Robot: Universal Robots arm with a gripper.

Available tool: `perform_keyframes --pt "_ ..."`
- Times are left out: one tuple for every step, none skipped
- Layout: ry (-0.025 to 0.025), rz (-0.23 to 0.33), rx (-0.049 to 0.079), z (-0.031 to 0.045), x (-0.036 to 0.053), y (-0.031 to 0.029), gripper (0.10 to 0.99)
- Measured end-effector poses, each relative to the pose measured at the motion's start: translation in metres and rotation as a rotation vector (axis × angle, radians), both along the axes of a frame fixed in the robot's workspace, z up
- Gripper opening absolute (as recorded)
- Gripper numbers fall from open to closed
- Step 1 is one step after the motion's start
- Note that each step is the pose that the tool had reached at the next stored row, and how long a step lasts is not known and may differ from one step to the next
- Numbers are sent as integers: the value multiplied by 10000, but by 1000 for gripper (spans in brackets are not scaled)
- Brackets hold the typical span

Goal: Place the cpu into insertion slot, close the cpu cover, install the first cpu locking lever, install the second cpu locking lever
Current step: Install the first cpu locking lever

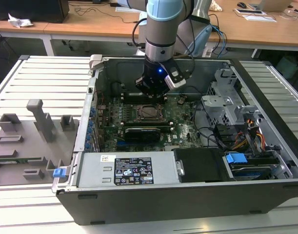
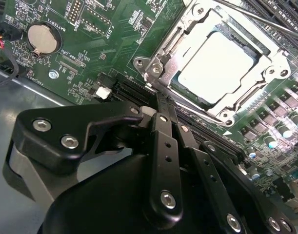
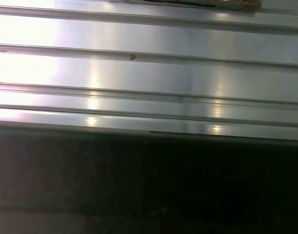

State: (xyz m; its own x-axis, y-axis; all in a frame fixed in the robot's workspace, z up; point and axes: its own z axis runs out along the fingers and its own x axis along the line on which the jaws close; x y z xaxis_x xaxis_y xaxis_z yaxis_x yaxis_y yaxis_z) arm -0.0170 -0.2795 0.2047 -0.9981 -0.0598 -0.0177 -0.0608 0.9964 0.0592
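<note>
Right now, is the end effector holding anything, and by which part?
Cannot be told: the end effector is closed, tips at a corner of the cpu cover; anything pinched there is hidden.

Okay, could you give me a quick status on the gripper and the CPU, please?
Gripper shut, tips beside the socket's corner; anything pinched there is hidden. CPU seated in the insertion slot, cpu cover down over it. Nothing in the way.
</note>
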Motion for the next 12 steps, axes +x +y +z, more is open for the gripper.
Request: perform_keyframes --pt "0 1 -1 -1 1 0 106" --pt "-3 0 0 -2 2 0 106" --pt "-2 0 0 -2 2 0 106" --pt "-3 0 0 -1 2 1 106" --pt "-4 0 1 3 2 1 106" --pt "-4 0 1 8 2 1 106" --pt "-3 1 1 11 2 1 106" --pt "-4 0 2 13 2 1 106" --pt "-3 0 1 14 2 0 106" --pt "-2 2 -16 13 3 0 106" --pt "-3 1 -54 5 2 0 106" --pt "-1 1 -72 1 2 0 106"
